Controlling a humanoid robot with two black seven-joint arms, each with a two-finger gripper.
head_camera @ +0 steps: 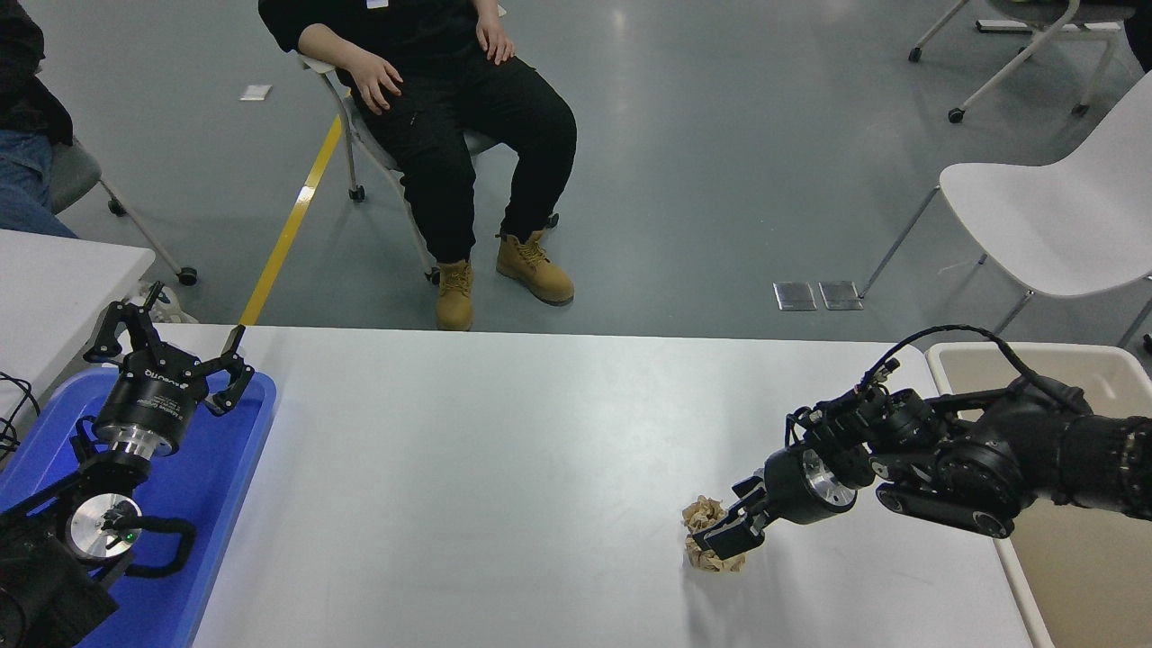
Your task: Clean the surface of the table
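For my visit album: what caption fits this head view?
Right hand reaches down over crumpled brown paper on the white table; left hand waits over a blue tray.

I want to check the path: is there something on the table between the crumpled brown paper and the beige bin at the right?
Nothing visible does. The table surface between the crumpled paper and the beige bin is bare; only the right hand, already at the paper, and its arm lie over that stretch.
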